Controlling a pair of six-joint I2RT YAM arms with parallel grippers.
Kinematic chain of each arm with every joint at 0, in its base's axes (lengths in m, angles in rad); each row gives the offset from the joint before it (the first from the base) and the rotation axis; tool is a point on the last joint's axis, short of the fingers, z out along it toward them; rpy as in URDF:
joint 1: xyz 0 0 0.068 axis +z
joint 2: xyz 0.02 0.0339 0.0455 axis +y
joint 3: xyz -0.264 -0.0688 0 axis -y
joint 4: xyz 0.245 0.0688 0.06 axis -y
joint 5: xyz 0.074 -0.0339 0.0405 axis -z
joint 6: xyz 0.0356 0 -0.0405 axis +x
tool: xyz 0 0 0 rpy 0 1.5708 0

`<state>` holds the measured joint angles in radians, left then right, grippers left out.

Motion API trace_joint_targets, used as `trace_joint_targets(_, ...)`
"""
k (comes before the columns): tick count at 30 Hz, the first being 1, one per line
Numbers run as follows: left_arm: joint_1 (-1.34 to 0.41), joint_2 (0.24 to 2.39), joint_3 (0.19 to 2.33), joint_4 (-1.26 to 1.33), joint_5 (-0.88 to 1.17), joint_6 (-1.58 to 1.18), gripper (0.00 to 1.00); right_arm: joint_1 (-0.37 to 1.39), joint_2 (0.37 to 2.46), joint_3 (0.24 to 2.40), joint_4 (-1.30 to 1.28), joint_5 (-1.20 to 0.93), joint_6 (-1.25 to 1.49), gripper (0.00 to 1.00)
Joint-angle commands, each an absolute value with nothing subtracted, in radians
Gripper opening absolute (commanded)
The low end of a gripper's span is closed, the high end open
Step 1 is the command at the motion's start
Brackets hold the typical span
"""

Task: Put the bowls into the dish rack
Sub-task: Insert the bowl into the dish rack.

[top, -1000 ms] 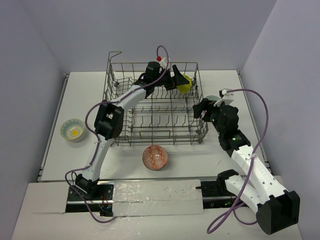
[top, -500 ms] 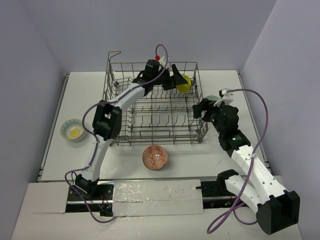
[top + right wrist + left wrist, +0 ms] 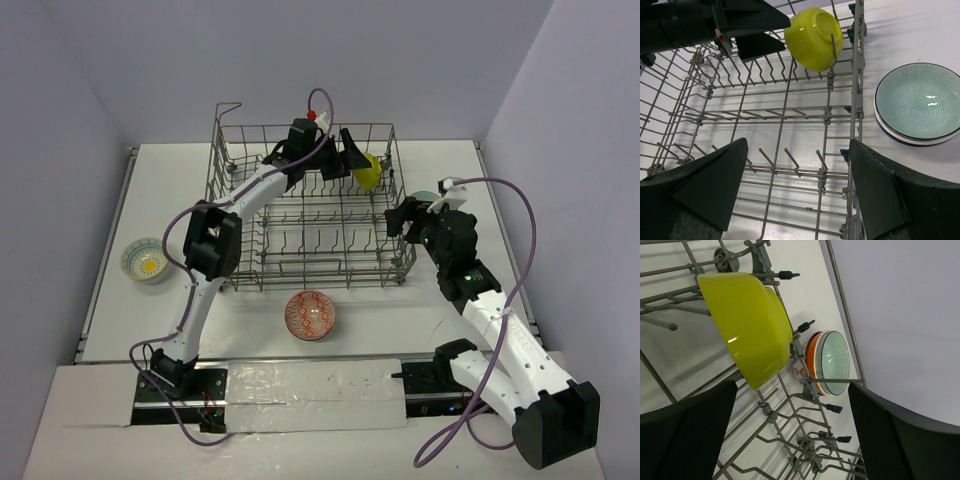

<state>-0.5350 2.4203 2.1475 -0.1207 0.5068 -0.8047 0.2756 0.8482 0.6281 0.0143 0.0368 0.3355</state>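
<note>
Toward twelve o'clock on the white worktop (image 3: pixel 430 300) sits the dish rack (image 3: pixel 310 210), a big grey wire basket with a raised loop at its eleven o'clock corner. Only one bowl is in it: the lime bowl (image 3: pixel 368 170), standing on edge among the tines (image 3: pixel 790 157) at the one o'clock corner, tipped so its mouth faces inward, away from the rack's right wall.

From where I stand the left arm reaches right across the basket. Its left pincer (image 3: pixel 348 152) is spread as wide as it goes and has hold of nothing. The lime bowl is just ahead of it, close to one finger, though I cannot tell whether they touch.

Outside the rack's right wall, at about three o'clock, a stack of bowls (image 3: pixel 917 107) rests on the worktop close against the wire. A teal-lined one is uppermost, and an orange rim shows beneath it in the left wrist view.

Above the rack's right side, beside that stack, hangs the right pincer (image 3: pixel 400 220), its fingers well apart and empty, with bare tines below them.

Two more bowls lie loose on the worktop. A red-and-white bowl (image 3: pixel 311 314) sits upright at six o'clock of the rack, just off its near edge. A blue-and-white bowl (image 3: pixel 146 259) with a yellow centre sits at eight o'clock, well apart from the basket.
</note>
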Motion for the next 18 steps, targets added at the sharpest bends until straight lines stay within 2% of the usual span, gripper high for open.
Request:
trace_joint_targets(1, -0.52, 2.362, 2.167, -0.138, 0.476, -0.769, 0.99, 0.27, 0.844, 0.634, 0.063, 0.035, 0.327, 0.89)
trace_joint_targets(6, -0.525, 2.281, 2.14, -0.141, 0.427, -0.729, 0.99, 0.27, 0.845, 0.637, 0.064, 0.032, 0.325, 0.89)
trace_joint_targets(13, -0.59, 2.172, 2.238, -0.267, 0.305, -0.582, 0.99, 0.268, 0.853, 0.634, 0.069, 0.006, 0.324, 0.89)
trace_joint_targets(18, -0.626, 1.975, 2.097, -0.258, 0.183, -0.51, 0.99, 0.268, 0.87, 0.64, 0.064, -0.025, 0.325, 0.89)
